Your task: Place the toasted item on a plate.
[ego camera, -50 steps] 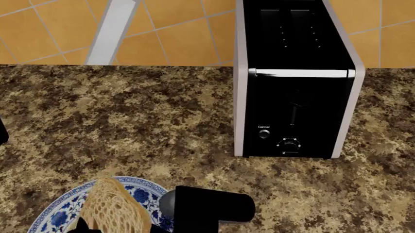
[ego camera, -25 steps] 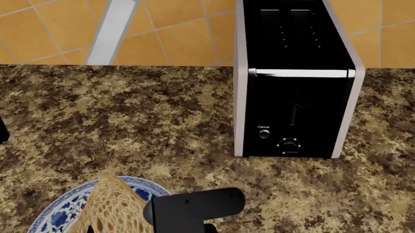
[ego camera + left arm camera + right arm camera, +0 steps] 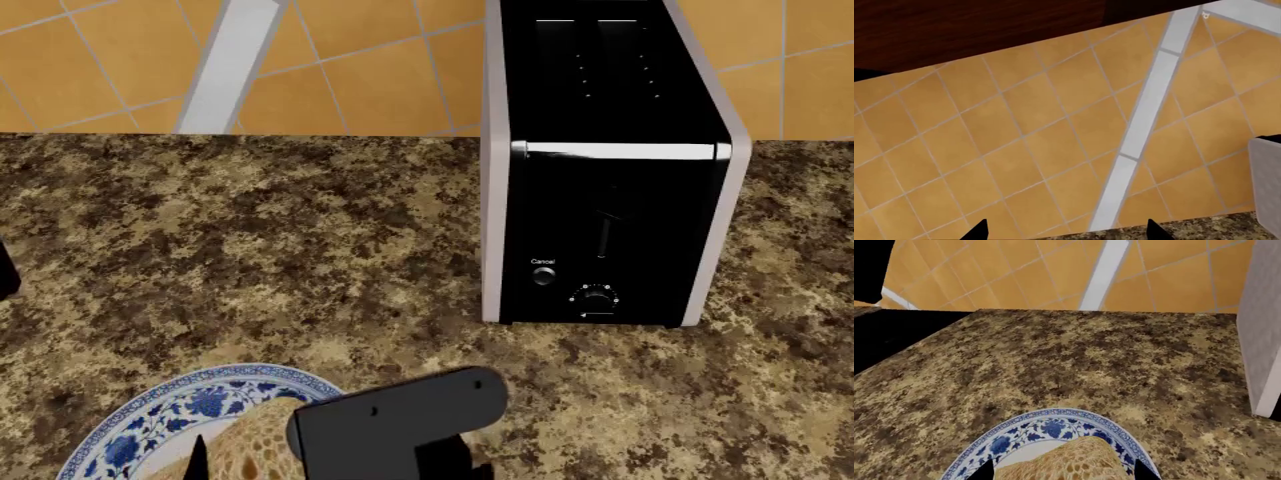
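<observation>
Hovering low over the plate (image 3: 134, 420), the right gripper (image 3: 1061, 471) has the toasted item (image 3: 1067, 460) sitting between its two dark fingertips, which show wide apart at either flank of the bread; whether the pads press on it or stand just clear I cannot tell; bread lies over the plate's white centre, directly below the claw, blue rim arcing just ahead of it; contact with the plate not confirmable.

Handling judgement: small, light, dry piece; rough crumbly face, browner crust; stiff enough to hold shape but likely to flake or crack under a hard squeeze; best taken across the crusted edges with light pressure, not through the soft middle; rough surface should resist slipping.

Toaster (image 3: 607, 165) stands well beyond the claw and off to its right on the speckled counter (image 3: 240, 240).

Left gripper (image 3: 1064, 231): only two fingertip points visible, well apart, nothing between them, facing the tiled wall (image 3: 1021, 140).
</observation>
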Robot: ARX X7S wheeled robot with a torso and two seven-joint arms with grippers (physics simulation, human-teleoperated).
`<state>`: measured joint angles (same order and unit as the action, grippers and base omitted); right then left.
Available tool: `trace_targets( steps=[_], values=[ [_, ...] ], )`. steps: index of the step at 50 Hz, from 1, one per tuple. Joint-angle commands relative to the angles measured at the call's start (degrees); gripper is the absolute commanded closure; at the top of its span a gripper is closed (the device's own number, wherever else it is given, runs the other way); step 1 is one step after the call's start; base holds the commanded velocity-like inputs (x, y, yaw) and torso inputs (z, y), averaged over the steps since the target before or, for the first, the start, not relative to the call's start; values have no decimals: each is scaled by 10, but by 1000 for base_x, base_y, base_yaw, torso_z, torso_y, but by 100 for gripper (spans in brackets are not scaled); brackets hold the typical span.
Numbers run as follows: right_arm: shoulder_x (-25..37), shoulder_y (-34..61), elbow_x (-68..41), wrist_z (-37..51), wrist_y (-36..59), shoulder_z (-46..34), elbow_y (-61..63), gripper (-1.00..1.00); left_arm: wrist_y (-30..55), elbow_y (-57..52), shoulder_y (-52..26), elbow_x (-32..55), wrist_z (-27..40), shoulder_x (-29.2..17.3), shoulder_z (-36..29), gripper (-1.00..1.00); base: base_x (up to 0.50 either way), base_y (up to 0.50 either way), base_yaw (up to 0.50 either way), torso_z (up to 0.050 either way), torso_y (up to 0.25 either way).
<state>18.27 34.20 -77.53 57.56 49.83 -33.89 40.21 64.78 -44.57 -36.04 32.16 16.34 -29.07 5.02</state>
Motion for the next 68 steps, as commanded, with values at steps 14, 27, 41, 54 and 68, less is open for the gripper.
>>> trace_targets(
  steps=[14, 27, 41, 54, 68],
  values=[
    [26, 121, -73, 57, 13, 47, 24, -100, 6, 6, -17, 7, 4, -2, -6, -100, 0, 0, 0, 0, 0],
    [83, 226, -117, 70, 26, 99, -7, -100, 11, 7, -26, 12, 5, -6, -6, -100, 0, 0, 0, 0, 0],
    [165, 328, -152, 71, 60, 138, -34, -100, 57, -8, -65, 38, 8, -18, 4, -100, 0, 0, 0, 0, 0],
    [224, 383, -158, 61, 77, 166, -59, -100, 148, -35, -138, 89, 15, -34, 38, -100, 0, 0, 0, 0, 0],
    [290, 433, -183, 58, 96, 193, -80, -100, 195, -33, -205, 119, 17, -53, 49, -100, 0, 0, 0, 0, 0]
  ],
)
